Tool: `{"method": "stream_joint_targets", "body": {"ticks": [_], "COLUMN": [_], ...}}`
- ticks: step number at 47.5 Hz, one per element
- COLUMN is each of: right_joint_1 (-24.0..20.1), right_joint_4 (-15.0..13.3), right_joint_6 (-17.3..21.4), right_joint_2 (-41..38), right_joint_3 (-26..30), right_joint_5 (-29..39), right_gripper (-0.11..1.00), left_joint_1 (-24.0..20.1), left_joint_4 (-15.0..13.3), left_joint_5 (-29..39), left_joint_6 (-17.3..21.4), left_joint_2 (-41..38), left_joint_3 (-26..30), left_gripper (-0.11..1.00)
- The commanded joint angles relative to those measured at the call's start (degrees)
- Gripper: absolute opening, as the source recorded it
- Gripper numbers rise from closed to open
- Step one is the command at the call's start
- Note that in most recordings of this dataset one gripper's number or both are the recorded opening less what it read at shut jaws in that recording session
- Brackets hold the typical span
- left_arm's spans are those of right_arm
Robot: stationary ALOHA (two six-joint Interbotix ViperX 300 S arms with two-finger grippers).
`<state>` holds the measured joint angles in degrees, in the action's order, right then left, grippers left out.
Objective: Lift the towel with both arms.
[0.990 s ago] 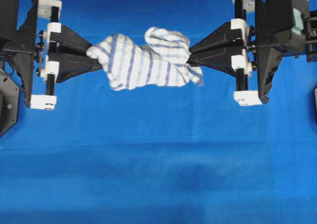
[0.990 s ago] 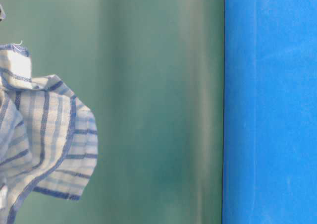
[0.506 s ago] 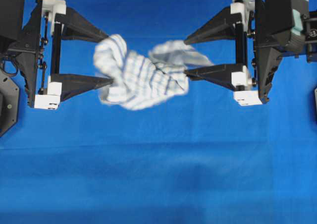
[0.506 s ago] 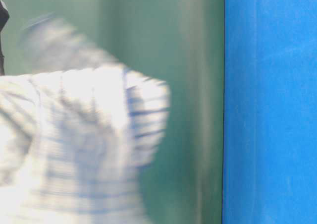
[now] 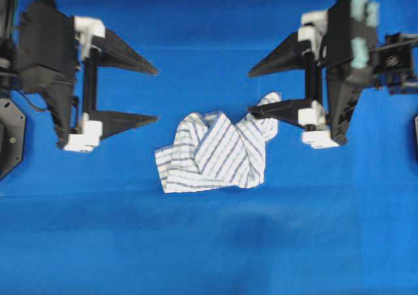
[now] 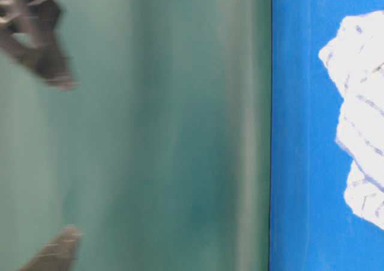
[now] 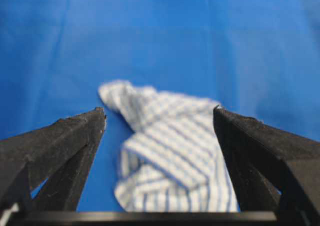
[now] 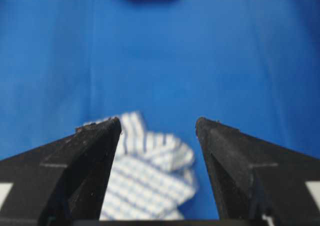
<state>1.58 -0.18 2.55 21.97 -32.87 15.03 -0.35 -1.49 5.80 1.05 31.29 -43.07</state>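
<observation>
The towel [image 5: 212,153], white with thin blue stripes, lies crumpled on the blue tablecloth, free of both grippers. My left gripper [image 5: 157,94] stands open to the towel's upper left, apart from it. My right gripper [image 5: 249,91] is open at the upper right, and its lower finger overlaps the towel's right corner in the overhead view. In the left wrist view the towel [image 7: 175,156] shows below and between the spread fingers of the left gripper [image 7: 159,111]. The right wrist view has the towel [image 8: 150,176] below the open right gripper [image 8: 159,120]. At table level the towel [image 6: 363,145] rests on the cloth.
The blue tablecloth [image 5: 209,243] covers the whole table. A black arm base [image 5: 10,132] sits at the left edge. In the table-level view a green wall [image 6: 150,133] fills the background, with blurred dark gripper fingers [image 6: 39,31] in front of it.
Both grippers went from shut on the towel to wide open. The towel dropped from between them onto the tablecloth, and the arms came down a little.
</observation>
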Motion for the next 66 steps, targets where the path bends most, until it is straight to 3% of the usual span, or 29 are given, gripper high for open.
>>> {"method": "stream_joint_targets", "body": {"ticks": [1, 17, 37, 53, 66], "right_joint_1": [-0.9, -5.9, -9.1, -9.1, -10.2], "right_joint_4": [0.6, 0.6, 0.7, 1.1, 1.7], "right_joint_6": [0.1, 0.1, 0.1, 0.1, 0.1], "right_joint_2": [-0.5, -10.8, -24.9, -30.5, -31.5], "right_joint_3": [-1.7, -6.8, -7.0, -7.5, -7.5], "right_joint_5": [-2.5, -6.2, -13.6, -17.0, -17.3], "right_gripper": [0.65, 0.65, 0.65, 0.65, 0.65], "left_joint_1": [1.2, 6.7, 9.4, 10.3, 10.6], "left_joint_4": [-0.1, -0.1, -0.1, -0.1, -0.1], "left_joint_5": [-2.8, -11.0, -18.8, -22.8, -22.6], "left_joint_6": [-0.1, -0.1, -0.1, -0.2, -0.4], "left_joint_2": [-1.9, -13.8, -30.9, -38.8, -40.4], "left_joint_3": [-1.0, -5.5, -4.3, -3.8, -3.1], "left_gripper": [0.91, 0.91, 0.91, 0.91, 0.89]}}
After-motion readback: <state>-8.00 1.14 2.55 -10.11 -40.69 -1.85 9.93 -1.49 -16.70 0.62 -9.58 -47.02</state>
